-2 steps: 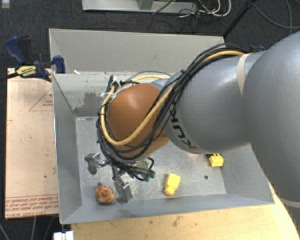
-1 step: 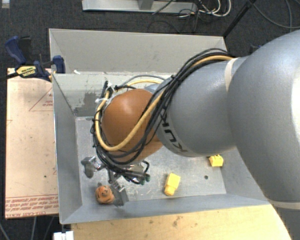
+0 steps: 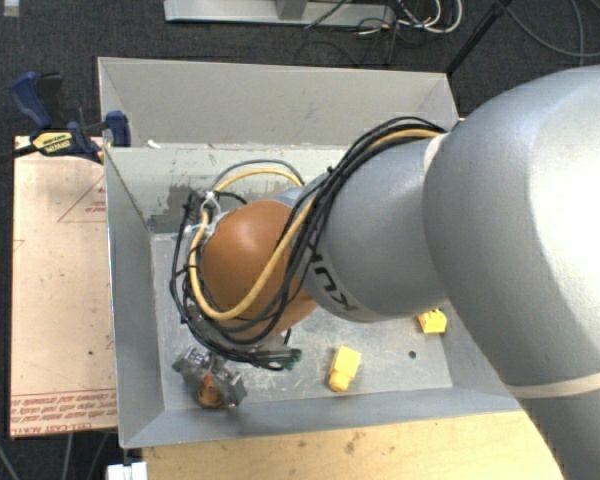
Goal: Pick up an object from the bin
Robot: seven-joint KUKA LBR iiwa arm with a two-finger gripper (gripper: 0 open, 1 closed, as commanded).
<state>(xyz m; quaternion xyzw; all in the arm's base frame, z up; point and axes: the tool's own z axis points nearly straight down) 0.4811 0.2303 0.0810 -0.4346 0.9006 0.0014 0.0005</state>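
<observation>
My gripper (image 3: 208, 373) is low in the bin's front left corner, below the arm's orange dome. A small orange-brown thing (image 3: 210, 394) sits right at its tip, partly hidden by the grey metal parts; whether it is held I cannot tell. A yellow block (image 3: 343, 367) lies on the bin floor to the right of the gripper, apart from it.
A smaller yellow piece (image 3: 432, 321) lies further right, close under the arm. The thick grey arm and its cables cover the bin's middle and right. The left and front walls stand close to the gripper.
</observation>
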